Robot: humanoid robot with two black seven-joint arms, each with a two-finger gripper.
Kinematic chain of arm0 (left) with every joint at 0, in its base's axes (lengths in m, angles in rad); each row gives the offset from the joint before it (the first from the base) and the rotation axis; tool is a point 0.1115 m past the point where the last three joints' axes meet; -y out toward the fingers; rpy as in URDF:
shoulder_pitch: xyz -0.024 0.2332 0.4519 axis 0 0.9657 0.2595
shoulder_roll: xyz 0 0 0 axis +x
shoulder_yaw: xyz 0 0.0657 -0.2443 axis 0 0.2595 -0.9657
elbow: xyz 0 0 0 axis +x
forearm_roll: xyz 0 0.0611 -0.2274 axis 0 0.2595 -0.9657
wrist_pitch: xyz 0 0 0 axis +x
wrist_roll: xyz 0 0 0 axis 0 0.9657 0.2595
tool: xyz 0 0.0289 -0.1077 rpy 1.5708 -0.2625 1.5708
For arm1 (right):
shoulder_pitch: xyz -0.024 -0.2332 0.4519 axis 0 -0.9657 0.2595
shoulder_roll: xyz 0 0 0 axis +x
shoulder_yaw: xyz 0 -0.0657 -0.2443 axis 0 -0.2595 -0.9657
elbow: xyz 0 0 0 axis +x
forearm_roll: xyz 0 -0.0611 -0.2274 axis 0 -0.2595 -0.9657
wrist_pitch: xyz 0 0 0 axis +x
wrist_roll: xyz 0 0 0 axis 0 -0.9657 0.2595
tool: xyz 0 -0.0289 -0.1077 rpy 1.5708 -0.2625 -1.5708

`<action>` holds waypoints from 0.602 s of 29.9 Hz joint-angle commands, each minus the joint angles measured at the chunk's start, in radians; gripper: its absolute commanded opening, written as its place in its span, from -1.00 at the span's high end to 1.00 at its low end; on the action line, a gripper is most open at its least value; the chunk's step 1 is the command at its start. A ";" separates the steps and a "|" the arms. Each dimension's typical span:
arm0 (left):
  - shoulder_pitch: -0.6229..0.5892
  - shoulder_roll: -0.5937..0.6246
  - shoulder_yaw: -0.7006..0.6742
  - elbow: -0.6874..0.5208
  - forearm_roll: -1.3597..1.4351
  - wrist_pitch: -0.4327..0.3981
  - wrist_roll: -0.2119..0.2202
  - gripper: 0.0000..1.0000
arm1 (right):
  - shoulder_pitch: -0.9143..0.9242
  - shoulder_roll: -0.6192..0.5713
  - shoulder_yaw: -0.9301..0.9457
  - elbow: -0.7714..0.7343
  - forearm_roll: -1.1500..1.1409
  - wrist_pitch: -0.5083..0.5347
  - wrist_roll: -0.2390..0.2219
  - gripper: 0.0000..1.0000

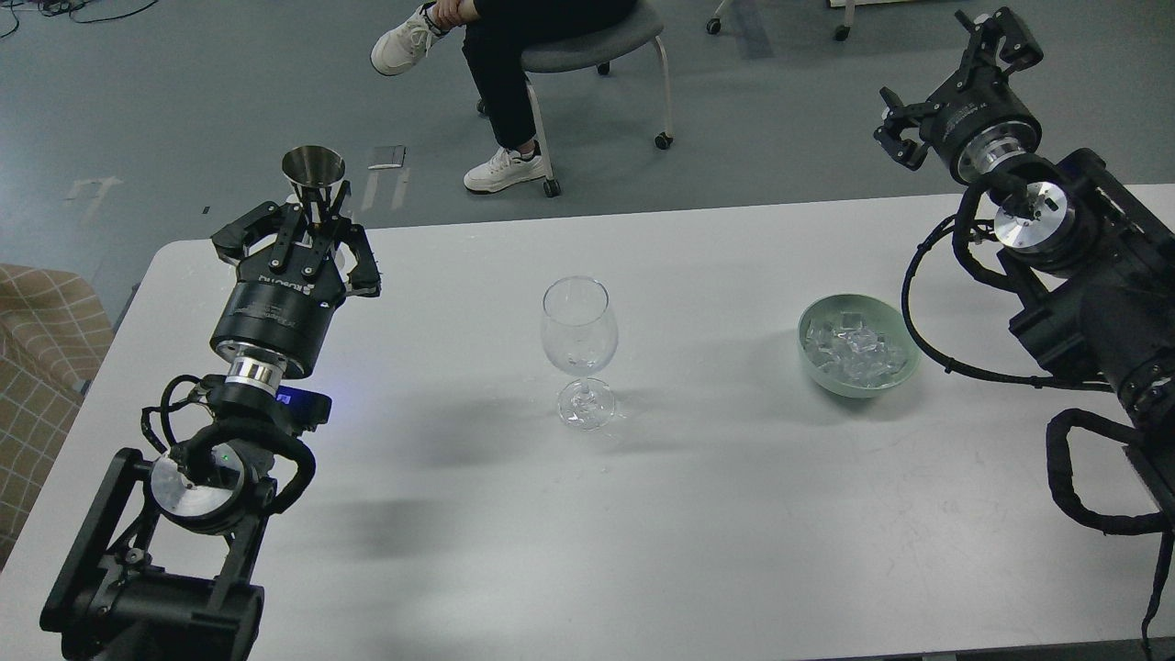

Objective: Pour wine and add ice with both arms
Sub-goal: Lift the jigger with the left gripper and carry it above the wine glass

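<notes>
My left gripper [317, 218] is shut on a steel jigger cup [313, 171], held upright above the table's far left edge, well left of the wine glass. No wine shows; no stream is in view and the jigger's inside cannot be made out. The clear stemmed glass [578, 326] stands upright at the table's middle. The ice [856, 353], a pile of clear cubes, lies in a pale green bowl [900, 376] to the right of the glass. My right gripper [950, 81] is open and empty, raised beyond the table's far right edge, behind the bowl.
The white table [643, 514] spans the view. A person sits on a grey wheeled chair [597, 46] beyond the far edge. A tan checked seat [41, 330] is off the left edge. My right arm's black cable [918, 312] loops next to the bowl.
</notes>
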 commanded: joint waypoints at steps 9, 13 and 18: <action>-0.003 -0.081 0.060 0.002 0.137 0.012 -0.001 1.00 | -0.018 -0.021 0.001 0.000 0.002 0.002 0.000 -1.00; -0.003 -0.084 0.086 0.002 0.194 0.030 0.001 1.00 | -0.020 -0.030 0.001 0.000 0.002 0.003 0.002 -1.00; -0.004 -0.092 0.111 0.002 0.208 0.032 0.001 1.00 | -0.021 -0.035 0.001 0.000 0.002 0.003 0.002 -1.00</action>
